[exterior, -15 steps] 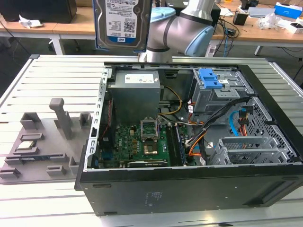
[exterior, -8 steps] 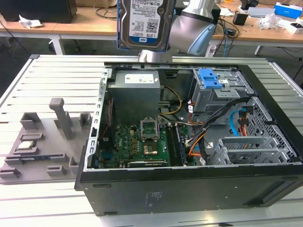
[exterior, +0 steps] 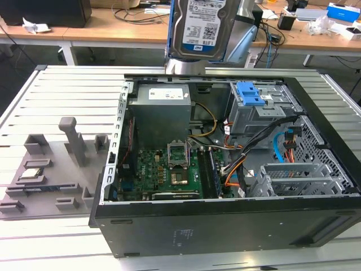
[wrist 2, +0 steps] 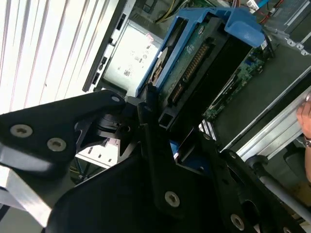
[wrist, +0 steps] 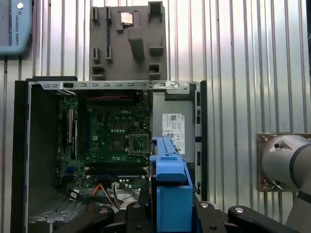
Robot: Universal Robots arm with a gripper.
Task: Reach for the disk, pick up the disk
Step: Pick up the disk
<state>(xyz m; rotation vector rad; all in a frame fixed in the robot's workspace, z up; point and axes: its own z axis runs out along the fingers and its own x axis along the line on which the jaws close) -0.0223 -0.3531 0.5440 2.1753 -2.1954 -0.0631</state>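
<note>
The disk hangs in the air above the back edge of the open computer case, well clear of it, at the top of the exterior view. It stands on edge with its white-and-blue label facing the camera and its blue frame showing down both sides. Part of the arm shows just behind it.

In the second wrist view the gripper is closed on the disk: its black fingers press against the blue frame from either side, and the disk's green circuit-board side and connector row face the camera. In the first wrist view the blue frame of the disk sits between the black gripper parts, directly over the case.

Inside the case lie the green motherboard, a grey power supply and, toward the exterior view's right, a metal drive cage topped by a blue latch piece. The case rests on a ribbed metal table. On the exterior view's left, a grey holder tray lies on the table beside the case, with a small flat chip set in it. A person's hand shows at the edge of the second wrist view
</note>
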